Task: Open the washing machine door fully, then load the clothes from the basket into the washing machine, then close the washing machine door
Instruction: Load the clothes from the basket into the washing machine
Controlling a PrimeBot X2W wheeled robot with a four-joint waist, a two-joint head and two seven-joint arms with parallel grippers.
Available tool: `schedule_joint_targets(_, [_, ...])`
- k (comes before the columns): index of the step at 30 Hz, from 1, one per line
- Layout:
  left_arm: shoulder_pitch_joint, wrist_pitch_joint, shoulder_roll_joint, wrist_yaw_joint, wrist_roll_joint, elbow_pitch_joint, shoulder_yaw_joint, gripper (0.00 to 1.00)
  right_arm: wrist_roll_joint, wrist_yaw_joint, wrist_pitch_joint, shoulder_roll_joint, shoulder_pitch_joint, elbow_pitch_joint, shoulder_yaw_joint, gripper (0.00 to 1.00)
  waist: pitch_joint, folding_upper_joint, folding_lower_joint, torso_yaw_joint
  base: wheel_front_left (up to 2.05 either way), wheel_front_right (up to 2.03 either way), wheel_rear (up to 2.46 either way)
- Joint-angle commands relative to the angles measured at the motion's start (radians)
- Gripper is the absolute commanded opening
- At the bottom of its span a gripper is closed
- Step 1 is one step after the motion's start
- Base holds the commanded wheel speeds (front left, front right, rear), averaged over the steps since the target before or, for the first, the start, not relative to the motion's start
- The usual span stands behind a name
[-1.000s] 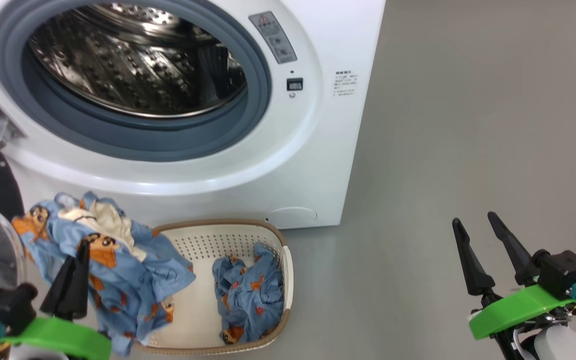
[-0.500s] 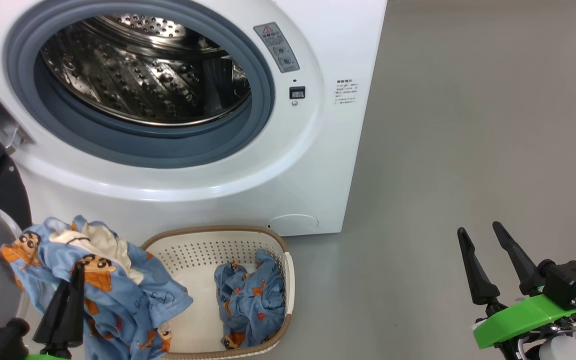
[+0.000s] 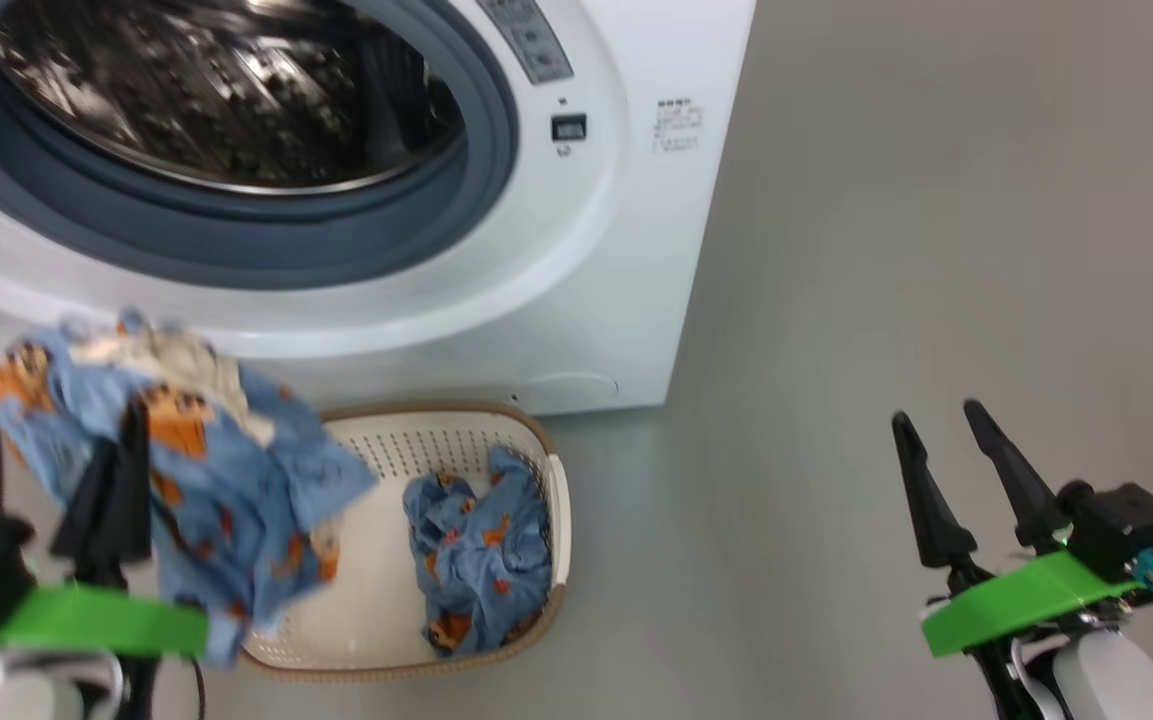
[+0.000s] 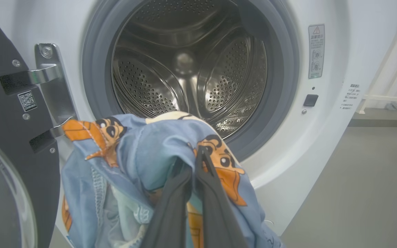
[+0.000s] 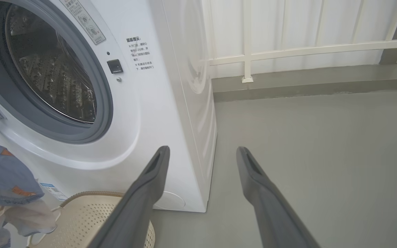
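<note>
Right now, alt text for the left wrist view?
The left gripper is shut on a blue cartoon-print garment, held just in front of the washing machine's open steel drum. The black-rimmed door stands open at the left.

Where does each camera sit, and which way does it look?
Head view: on the robot's head, looking down at the washing machine and basket; left gripper shut on a blue garment, right gripper open.
Left wrist view: on the left wrist, facing the steel drum past its fingers pinching the garment.
Right wrist view: on the right wrist, facing the machine's front corner and grey floor; its fingers spread.
Shared: all see the drum.
</note>
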Motion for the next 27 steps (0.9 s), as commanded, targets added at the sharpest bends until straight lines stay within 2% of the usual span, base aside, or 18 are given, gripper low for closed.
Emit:
schedule_joint_targets(1, [-0.073,-0.002,0.039,-0.002,-0.003,-0.005,0.034,0.00,-0.003,0.004,-0.008,-0.002,-0.033,-0.026,0.024,1.00,0.054,0.0000,0.0000,-0.025,0.00,0.00,0.00])
schedule_joint_targets(11, [-0.401,0.015,0.089,-0.009,-0.012,0.145,0.013,0.00,-0.018,0.004,-0.008,0.031,-0.115,-0.027,0.032,1.00,0.182,0.0000,0.0000,-0.064,0.00,0.00,0.00])
schedule_joint_targets(17, [-0.592,0.019,0.131,-0.013,0.004,0.292,-0.024,0.00,-0.024,0.004,-0.008,0.054,-0.160,-0.028,0.047,1.00,0.244,0.0000,0.0000,-0.097,0.00,0.00,0.00])
schedule_joint_targets(27, [-0.881,0.048,0.166,-0.015,-0.006,0.574,-0.111,0.00,-0.029,0.004,-0.008,0.087,-0.214,-0.025,0.076,1.00,0.332,0.0000,0.0000,-0.144,0.00,0.00,0.00])
